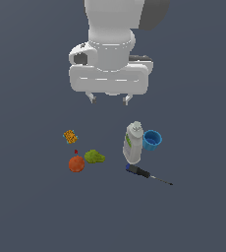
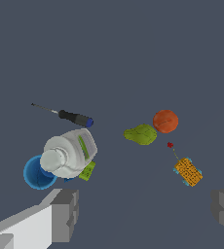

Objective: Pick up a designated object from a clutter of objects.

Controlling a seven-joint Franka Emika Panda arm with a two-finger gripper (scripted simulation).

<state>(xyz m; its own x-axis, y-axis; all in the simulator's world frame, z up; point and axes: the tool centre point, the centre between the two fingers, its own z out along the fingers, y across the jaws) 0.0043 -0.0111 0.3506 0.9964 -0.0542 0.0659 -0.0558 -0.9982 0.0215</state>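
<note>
The white bottle (image 1: 133,143) carries a green label on its side, seen in both views, but any writing on it is too small to read. No other item shows a brand or lettering.

The olive-green lump (image 1: 94,157) lies on the dark desk (image 1: 31,206), just beside the orange-red ball (image 1: 76,164) and close to touching it. In the wrist view it looks pear-like, with a narrower tip pointing away from the ball and toward the bottle side (the fat end sits nearest the ball). Its long axis lies flat on the desk, roughly along the line from ball to bottle.

The yellow-orange speckled bit (image 1: 70,136) sits near the ball, apart from it. The blue cup (image 1: 152,140) stands against the bottle, and the blue-handled screwdriver (image 1: 145,174) lies just beside the bottle's base, its tip pointing toward the exterior view's right.

The claw (image 1: 109,99) hangs well above the clutter with its fingers (image 2: 65,214) spread wide, grasping nothing.
</note>
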